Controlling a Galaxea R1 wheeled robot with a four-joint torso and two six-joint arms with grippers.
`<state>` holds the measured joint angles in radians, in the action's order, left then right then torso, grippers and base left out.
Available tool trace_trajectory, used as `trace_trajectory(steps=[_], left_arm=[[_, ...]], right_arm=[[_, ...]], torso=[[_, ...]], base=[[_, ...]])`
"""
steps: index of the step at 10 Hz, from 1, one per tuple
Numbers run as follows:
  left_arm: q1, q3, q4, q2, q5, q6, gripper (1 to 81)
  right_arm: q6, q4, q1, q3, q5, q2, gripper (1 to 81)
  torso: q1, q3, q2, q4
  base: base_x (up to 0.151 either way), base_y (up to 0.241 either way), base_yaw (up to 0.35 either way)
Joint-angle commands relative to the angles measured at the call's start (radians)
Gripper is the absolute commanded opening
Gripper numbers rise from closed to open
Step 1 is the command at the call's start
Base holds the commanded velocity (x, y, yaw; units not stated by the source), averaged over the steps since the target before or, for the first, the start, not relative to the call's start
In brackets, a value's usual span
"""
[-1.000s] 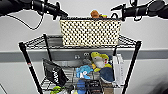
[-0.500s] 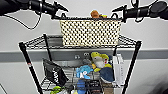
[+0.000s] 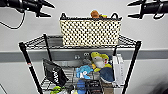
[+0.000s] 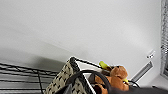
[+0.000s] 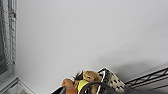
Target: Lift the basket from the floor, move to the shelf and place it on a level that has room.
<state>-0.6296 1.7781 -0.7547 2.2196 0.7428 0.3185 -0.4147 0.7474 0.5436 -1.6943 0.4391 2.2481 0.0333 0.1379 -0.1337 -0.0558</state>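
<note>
- Head view: your basket is sitting on the top level of the shelf. Both your grippers have moved since a moment ago. Your left gripper and right gripper are hanging wide open, holding nothing, apart from it.
- Left wrist view: the basket is resting there, a brown toy poking out.
- Right wrist view: the basket is sitting on the wire. The job is looking done.

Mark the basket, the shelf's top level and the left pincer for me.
basket (image 3: 90,32), head view, middle of its woven front wall.
top level (image 3: 37,42), head view, bare wire grid left of the basket.
left pincer (image 3: 47,9), head view, midway between its open fingertips.
</note>
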Motion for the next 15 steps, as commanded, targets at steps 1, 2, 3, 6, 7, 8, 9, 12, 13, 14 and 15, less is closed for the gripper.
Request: trace_trajectory(steps=[1, 2, 3, 6, 7, 8, 9, 12, 13, 14, 15], left_arm=[[-0.16, -0.135, 0.009, -0.148, 0.045, -0.013, 81.1], [-0.153, -0.181, 0.038, -0.205, 0.069, -0.013, 81.1], [-0.147, -0.225, 0.059, -0.266, 0.078, -0.013, 81.1], [-0.144, -0.275, 0.13, -0.412, 0.158, -0.013, 81.1], [-0.138, -0.299, 0.171, -0.473, 0.179, -0.013, 81.1], [-0.123, -0.307, 0.189, -0.503, 0.187, -0.013, 81.1], [-0.101, -0.319, 0.213, -0.544, 0.202, -0.013, 81.1], [-0.003, -0.327, 0.306, -0.646, 0.21, -0.025, 81.1], [0.03, -0.324, 0.319, -0.673, 0.207, -0.033, 81.1], [0.055, -0.325, 0.33, -0.698, 0.204, -0.039, 81.1], [0.089, -0.325, 0.342, -0.722, 0.202, -0.045, 81.1]], right_arm=[[-0.004, 0.004, 0.155, 0.125, 0.05, -0.153, 81.1], [-0.001, -0.01, 0.131, 0.128, 0.062, -0.195, 81.1], [-0.001, -0.023, 0.104, 0.143, 0.084, -0.239, 81.1], [-0.001, -0.085, 0.065, 0.171, 0.153, -0.358, 81.1], [-0.004, -0.103, 0.048, 0.183, 0.174, -0.394, 81.1], [-0.004, -0.126, 0.029, 0.188, 0.194, -0.421, 81.1], [-0.006, -0.15, 0.0, 0.188, 0.219, -0.449, 81.1], [-0.004, -0.232, -0.125, 0.188, 0.259, -0.511, 81.1], [0.0, -0.25, -0.188, 0.19, 0.259, -0.525, 81.1], [0.004, -0.269, -0.247, 0.19, 0.259, -0.528, 81.1], [0.004, -0.283, -0.303, 0.188, 0.257, -0.529, 81.1]], torso=[[0.0, 0.0, 0.0, 0.0], [0.0, 0.0, 0.0, 0.0], [0.0, 0.0, 0.0, 0.0], [-0.001, 0.0, 0.0, 0.0], [-0.001, -0.001, 0.0, 0.0], [-0.001, -0.001, 0.0, 0.0], [-0.001, -0.001, 0.0, 0.0], [-0.002, -0.002, -0.001, 0.0], [-0.002, -0.002, -0.001, 0.0], [-0.002, -0.002, -0.001, 0.0], [-0.002, -0.002, -0.001, 0.0]], base=[[0.0, 0.0, 0.0], [0.0, 0.0, 0.0], [0.0, 0.0, 0.0], [0.0, 0.0, 0.0], [0.0, 0.0, 0.0], [0.0, 0.0, 0.0], [0.0, 0.0, 0.0], [0.0, 0.0, 0.0], [0.0, 0.0, 0.0], [0.0, 0.0, 0.0], [0.0, 0.0, 0.0]])
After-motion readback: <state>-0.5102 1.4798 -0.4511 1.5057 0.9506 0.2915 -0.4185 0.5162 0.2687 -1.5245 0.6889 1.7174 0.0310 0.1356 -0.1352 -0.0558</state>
